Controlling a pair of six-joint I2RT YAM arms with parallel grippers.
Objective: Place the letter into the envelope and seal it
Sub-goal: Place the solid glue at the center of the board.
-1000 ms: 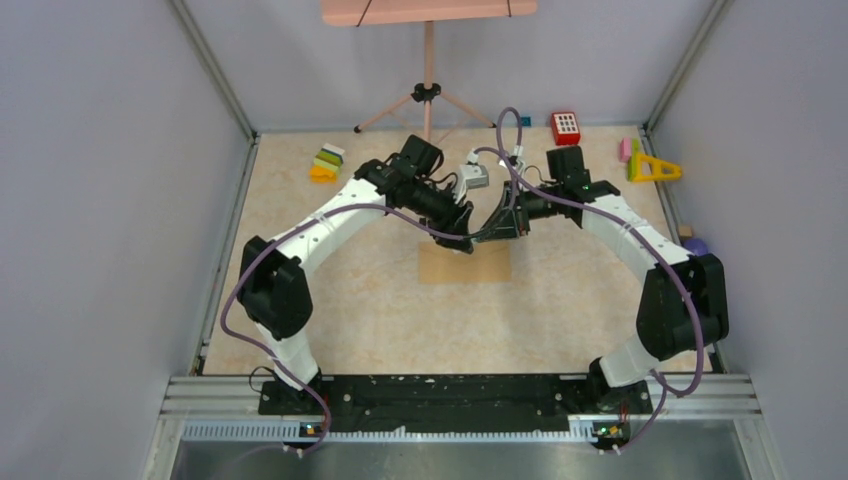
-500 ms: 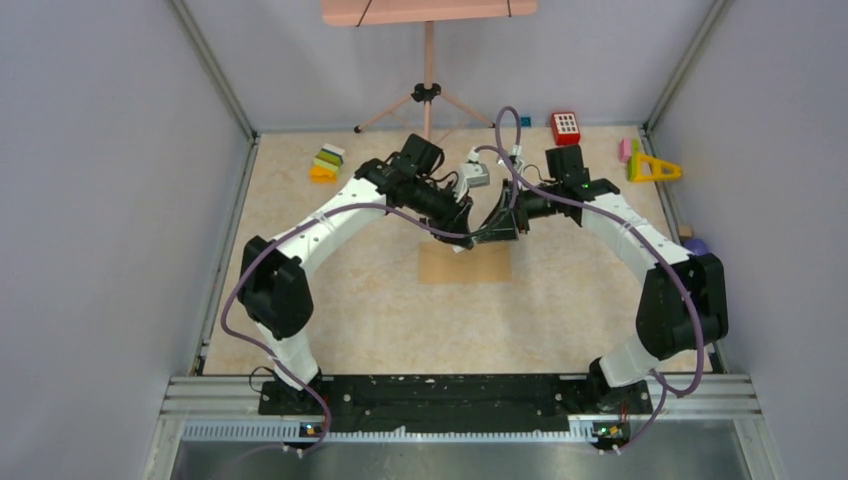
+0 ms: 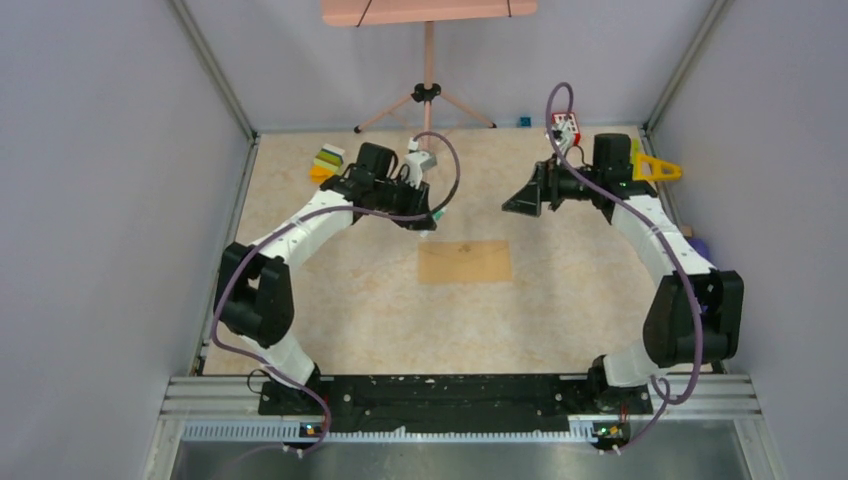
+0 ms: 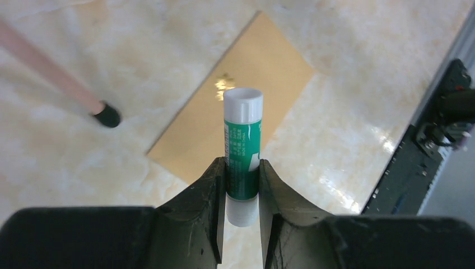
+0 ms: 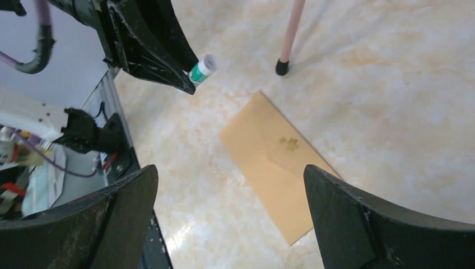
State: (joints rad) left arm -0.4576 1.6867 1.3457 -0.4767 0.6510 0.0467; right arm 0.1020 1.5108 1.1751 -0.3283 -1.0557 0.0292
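Note:
The brown envelope lies flat in the middle of the table with its flap down and a small leaf mark on its face; it also shows as the envelope in the left wrist view and the envelope in the right wrist view. No letter shows in any view. My left gripper hovers above and just behind the left end of the envelope. It is shut on a green glue stick with a white cap, seen again as the glue stick. My right gripper hangs just behind the right end of the envelope, open and empty.
A pink tripod stand rises at the back, with one foot near the envelope. Coloured blocks sit at the back left. A red toy and a yellow triangle sit at the back right. Grey walls enclose the table.
The two grippers met over the envelope's far edge and have drawn apart. The left one swung left with the glue stick. The right one swung right and opened wide.

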